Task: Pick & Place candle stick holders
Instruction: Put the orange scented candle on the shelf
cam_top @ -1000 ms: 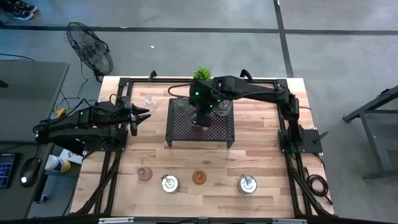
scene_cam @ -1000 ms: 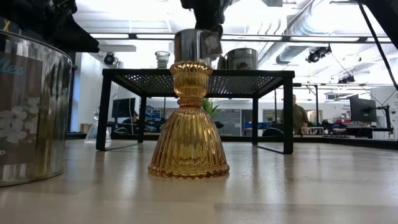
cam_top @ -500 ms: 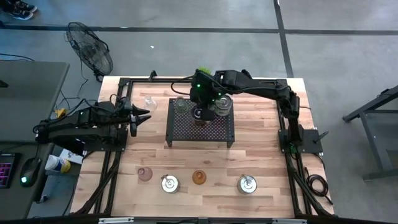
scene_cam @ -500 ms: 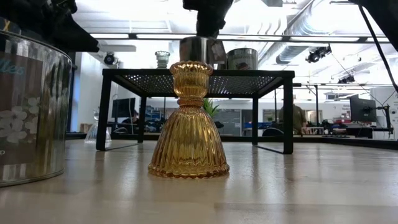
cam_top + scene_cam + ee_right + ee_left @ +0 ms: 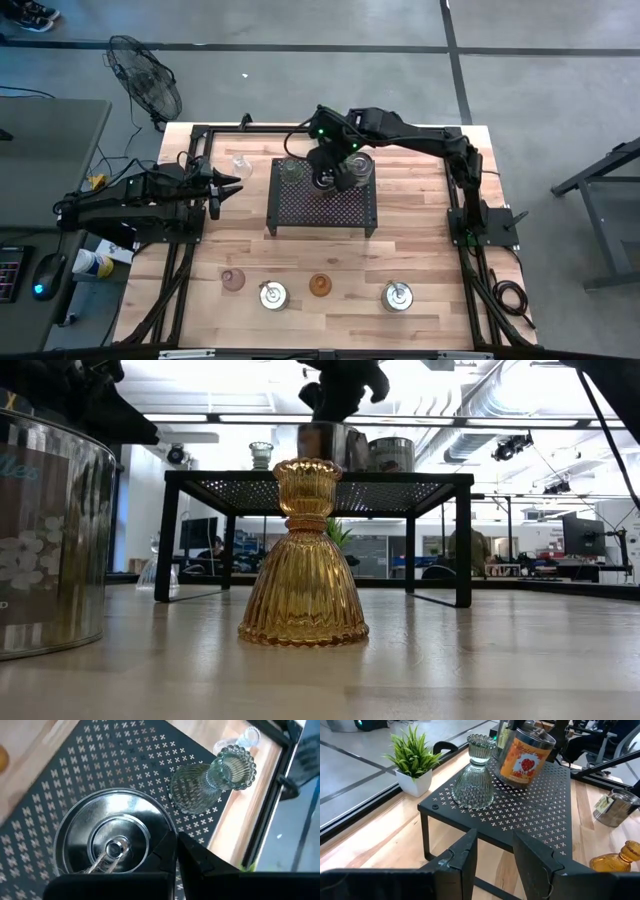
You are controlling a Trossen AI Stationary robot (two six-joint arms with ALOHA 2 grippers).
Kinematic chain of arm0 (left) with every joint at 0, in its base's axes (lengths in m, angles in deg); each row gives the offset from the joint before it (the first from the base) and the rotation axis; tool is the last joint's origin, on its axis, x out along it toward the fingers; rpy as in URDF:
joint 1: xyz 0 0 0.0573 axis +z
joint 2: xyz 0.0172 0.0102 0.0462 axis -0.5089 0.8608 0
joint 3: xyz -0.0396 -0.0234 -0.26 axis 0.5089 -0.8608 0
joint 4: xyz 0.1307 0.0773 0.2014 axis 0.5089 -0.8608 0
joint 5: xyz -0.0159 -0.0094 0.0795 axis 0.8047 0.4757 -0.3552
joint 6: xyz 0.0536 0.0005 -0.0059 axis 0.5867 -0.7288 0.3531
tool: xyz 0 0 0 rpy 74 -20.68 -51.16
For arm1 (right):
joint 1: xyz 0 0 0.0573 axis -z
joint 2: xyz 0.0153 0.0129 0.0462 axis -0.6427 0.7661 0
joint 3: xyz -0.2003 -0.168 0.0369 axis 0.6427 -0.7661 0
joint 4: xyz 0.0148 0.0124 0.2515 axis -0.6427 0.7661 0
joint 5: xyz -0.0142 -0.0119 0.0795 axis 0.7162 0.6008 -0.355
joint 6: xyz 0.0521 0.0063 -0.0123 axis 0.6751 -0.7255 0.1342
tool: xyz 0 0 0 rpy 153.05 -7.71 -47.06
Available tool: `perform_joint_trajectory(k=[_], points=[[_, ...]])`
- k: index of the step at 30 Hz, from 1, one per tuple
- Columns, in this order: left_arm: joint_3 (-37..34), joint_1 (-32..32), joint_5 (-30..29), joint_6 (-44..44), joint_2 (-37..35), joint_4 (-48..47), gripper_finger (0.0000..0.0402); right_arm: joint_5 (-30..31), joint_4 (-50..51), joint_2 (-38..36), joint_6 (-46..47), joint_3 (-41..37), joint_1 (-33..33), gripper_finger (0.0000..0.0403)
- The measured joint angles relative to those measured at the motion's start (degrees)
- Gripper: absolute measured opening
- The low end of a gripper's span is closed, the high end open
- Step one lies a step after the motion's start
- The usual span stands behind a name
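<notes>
Right gripper [image 5: 327, 178] hovers over the back of the black perforated rack [image 5: 322, 205], fingers pressed together on the rim of a silver tin candle holder [image 5: 111, 840] beside a greenish glass holder [image 5: 212, 782]. Left gripper [image 5: 226, 187] waits open at the table's left side (4 more holders line the front edge, including the amber one [image 5: 303, 555]).

No lettering could be read; the orange label on the tin [image 5: 527, 757] on the rack [image 5: 520, 815] was illegible.
</notes>
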Motion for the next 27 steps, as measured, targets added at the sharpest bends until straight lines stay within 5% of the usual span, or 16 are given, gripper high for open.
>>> perform_joint_trajectory(k=[7, 27], points=[[0.00, 0.01, -0.02, 0.00, 0.00, -0.01, 0.0122, -5.02, -0.45, -0.02, -14.07, 0.00, 2.29, 0.0000], [0.00, 0.01, -0.03, 0.00, 0.00, 0.02, 0.0122, -12.96, -3.95, 0.24, -30.42, 0.00, 9.24, 0.0000]])
